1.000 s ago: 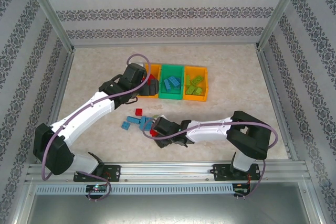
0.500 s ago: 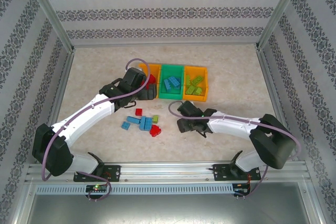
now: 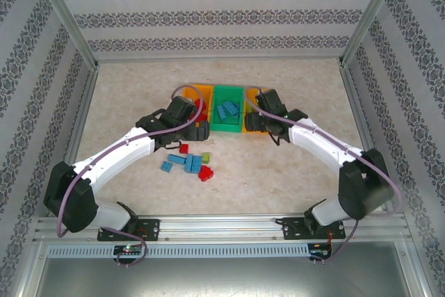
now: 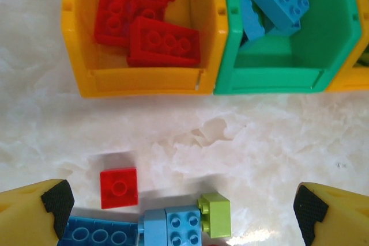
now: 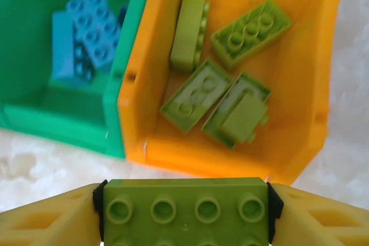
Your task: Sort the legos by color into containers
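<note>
So, the right tool is clamped on a lime green brick — long side running left-right across the jaws — hanging at the near edge of the right orange bin, where the other greens lie, so I'd guess a short push far. Left tool gapes wide, empty, over the loose bricks on the bench.

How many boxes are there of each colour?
Orange: 2, the left orange bin and the right orange bin
Green: 1, the green bin between them
Total: 3
</note>
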